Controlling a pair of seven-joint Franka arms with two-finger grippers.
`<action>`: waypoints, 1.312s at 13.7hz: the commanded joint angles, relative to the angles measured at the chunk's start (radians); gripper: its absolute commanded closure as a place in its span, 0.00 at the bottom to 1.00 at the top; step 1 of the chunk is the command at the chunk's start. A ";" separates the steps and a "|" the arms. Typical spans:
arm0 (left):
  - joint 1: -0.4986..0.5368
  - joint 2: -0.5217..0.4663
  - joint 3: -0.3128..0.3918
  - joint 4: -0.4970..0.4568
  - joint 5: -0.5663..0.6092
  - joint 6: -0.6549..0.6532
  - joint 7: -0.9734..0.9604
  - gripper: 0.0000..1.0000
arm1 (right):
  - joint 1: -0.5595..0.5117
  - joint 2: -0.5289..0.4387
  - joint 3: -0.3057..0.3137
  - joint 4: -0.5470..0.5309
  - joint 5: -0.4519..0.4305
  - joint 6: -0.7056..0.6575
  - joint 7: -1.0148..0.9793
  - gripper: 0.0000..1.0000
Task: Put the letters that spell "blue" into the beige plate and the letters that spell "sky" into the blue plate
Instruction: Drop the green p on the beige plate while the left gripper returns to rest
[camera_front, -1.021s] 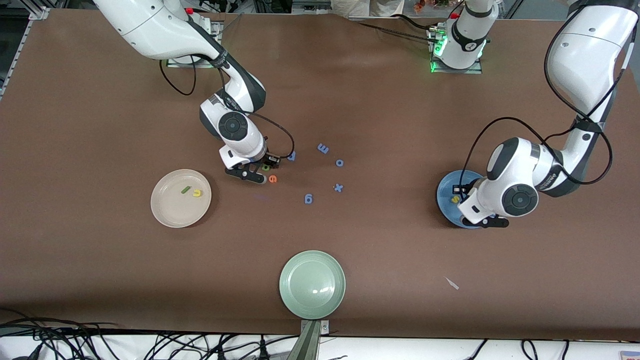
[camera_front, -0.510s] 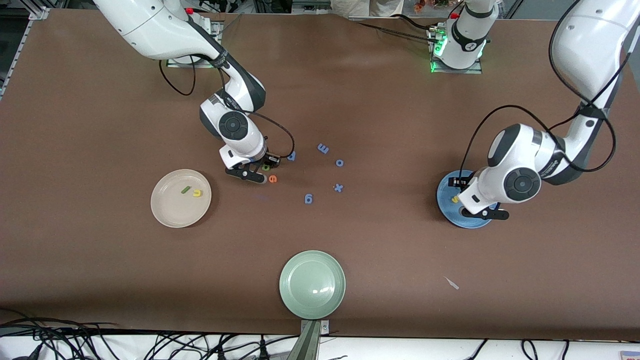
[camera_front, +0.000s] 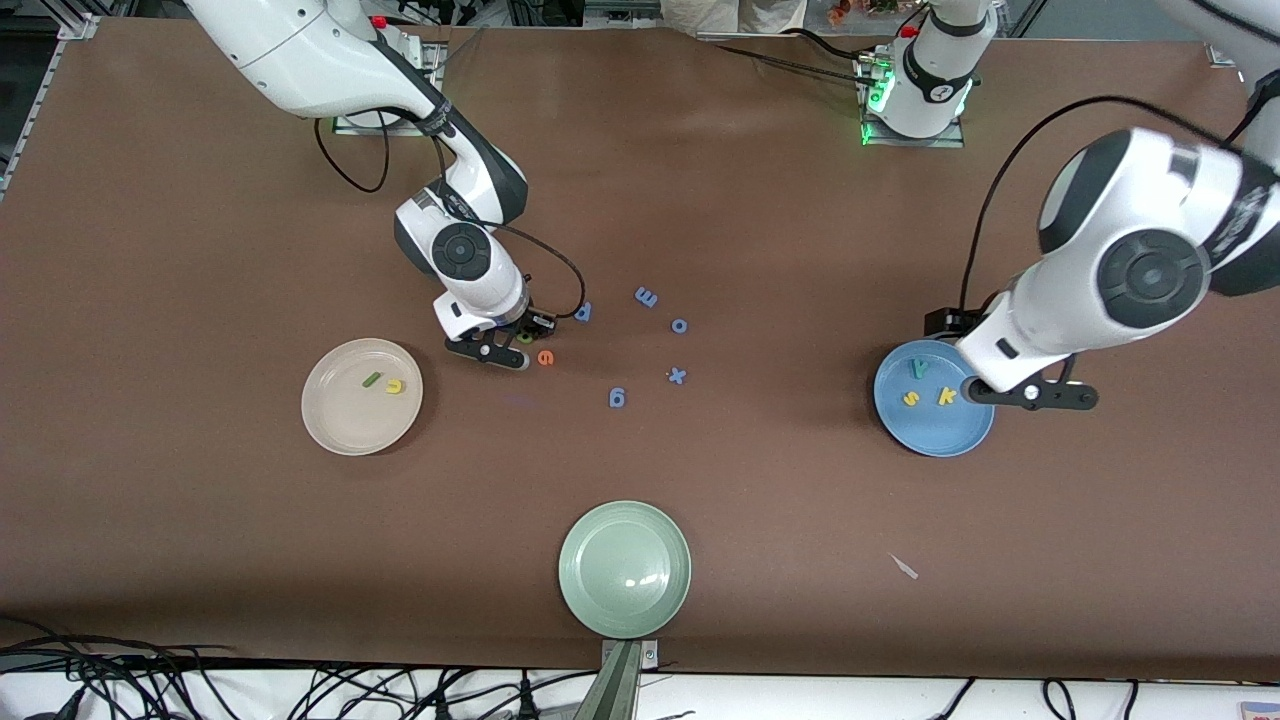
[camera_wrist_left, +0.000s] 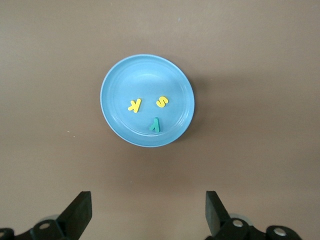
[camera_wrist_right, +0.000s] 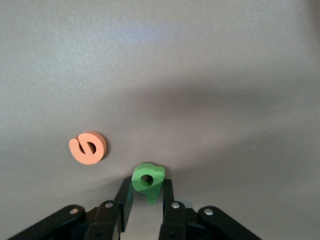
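Right gripper (camera_wrist_right: 145, 197) clamped on green b (camera_wrist_right: 148, 180), low over table; orange e (camera_wrist_right: 88, 148) just beside. Left gripper (camera_wrist_left: 148, 212) wide apart, up over blue plate (camera_wrist_left: 120, 75) w/ s, k, y inside.

The left pincer (camera_wrist_left: 147, 212) has opened and risen off the blue plate (camera_front: 933, 432) (right pincer (camera_wrist_right: 146, 197) clamped the b (camera_wrist_right: 148, 181)).

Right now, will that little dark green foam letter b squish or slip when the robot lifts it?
The dark green foam letter b sits pinched in the right hand, so it probably squishes slightly. Being tiny foam, it looks light. Gripped by one edge, it might twist.
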 joint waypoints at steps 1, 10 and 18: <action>-0.017 -0.048 0.019 0.070 -0.049 -0.037 0.127 0.00 | -0.002 -0.041 -0.005 0.003 -0.014 -0.040 -0.032 0.70; -0.365 -0.417 0.605 -0.263 -0.268 0.241 0.265 0.00 | -0.028 -0.188 -0.279 0.083 0.007 -0.319 -0.732 0.69; -0.383 -0.455 0.624 -0.302 -0.342 0.204 0.265 0.00 | -0.058 -0.180 -0.262 0.097 0.176 -0.319 -0.704 0.47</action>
